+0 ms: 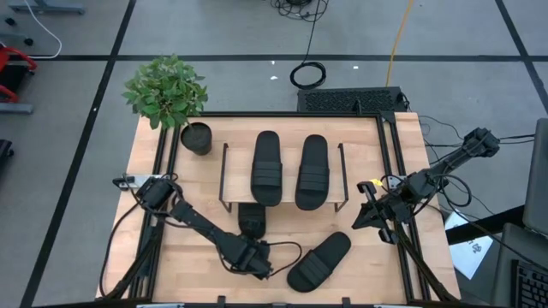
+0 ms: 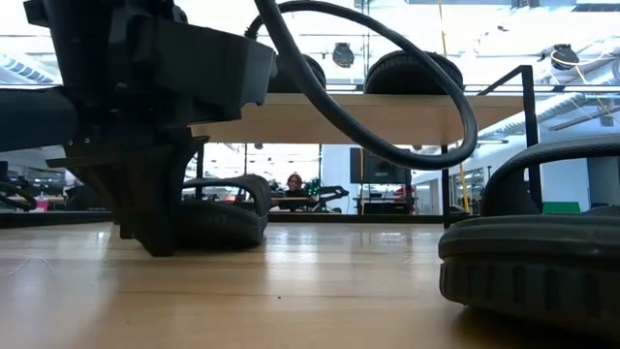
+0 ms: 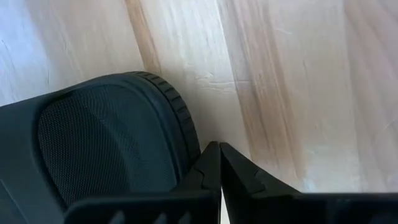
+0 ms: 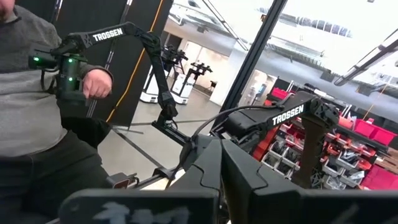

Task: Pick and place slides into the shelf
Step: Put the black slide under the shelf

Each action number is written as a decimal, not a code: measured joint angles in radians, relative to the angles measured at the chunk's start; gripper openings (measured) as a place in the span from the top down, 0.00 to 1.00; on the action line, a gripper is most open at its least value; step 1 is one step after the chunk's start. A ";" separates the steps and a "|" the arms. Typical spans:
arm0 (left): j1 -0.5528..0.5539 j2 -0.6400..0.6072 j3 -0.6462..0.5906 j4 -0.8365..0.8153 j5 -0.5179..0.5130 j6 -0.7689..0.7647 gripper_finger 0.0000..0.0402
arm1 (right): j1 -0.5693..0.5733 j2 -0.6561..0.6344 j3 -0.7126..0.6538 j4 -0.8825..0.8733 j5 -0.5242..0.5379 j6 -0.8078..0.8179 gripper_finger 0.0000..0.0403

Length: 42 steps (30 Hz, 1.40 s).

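While clenched empty, left gripper [image 1: 261,267] on the table, loose slide [image 1: 318,261] just beside.

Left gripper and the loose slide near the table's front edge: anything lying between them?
Nothing but bare tabletop. In the high view the shut left gripper sits just left of the slide; its cable loops nearby.
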 joint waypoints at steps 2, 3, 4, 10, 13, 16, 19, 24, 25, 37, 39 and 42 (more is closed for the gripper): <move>0.005 0.000 0.000 -0.001 0.000 0.015 1.00 | 0.000 0.000 0.000 -0.002 0.000 0.004 1.00; 0.006 0.000 0.000 -0.001 -0.002 0.020 1.00 | 0.000 0.000 0.000 -0.005 0.000 0.008 1.00; 0.009 0.000 0.000 -0.001 -0.002 0.020 1.00 | 0.000 0.000 0.000 -0.007 0.000 0.013 1.00; 0.013 0.001 -0.001 -0.006 -0.019 0.015 1.00 | 0.000 0.000 0.000 -0.008 0.000 0.024 1.00; 0.014 0.002 -0.002 -0.007 -0.025 0.015 1.00 | 0.000 0.000 0.000 -0.008 0.000 0.026 1.00; 0.003 -0.002 -0.004 -0.005 -0.024 0.030 1.00 | 0.000 0.000 0.000 -0.008 0.000 0.026 1.00; -0.025 -0.026 -0.008 0.001 -0.020 0.059 1.00 | 0.000 0.000 0.000 -0.008 0.000 0.026 1.00; -0.104 -0.146 -0.006 0.022 -0.059 0.068 1.00 | 0.000 0.000 0.000 -0.008 0.000 0.026 1.00; -0.119 -0.168 -0.006 0.034 -0.072 0.073 1.00 | 0.000 0.000 0.000 -0.008 0.000 0.026 1.00; -0.176 -0.503 -0.068 0.349 -0.211 0.626 1.00 | 0.000 0.000 0.000 -0.007 0.000 0.023 1.00; -0.146 -0.594 -0.137 0.347 -0.233 0.637 1.00 | 0.000 0.000 0.000 -0.007 0.000 0.021 1.00; -0.120 -0.781 -0.269 0.397 -0.268 0.611 1.00 | 0.000 0.000 0.000 -0.007 0.000 0.016 1.00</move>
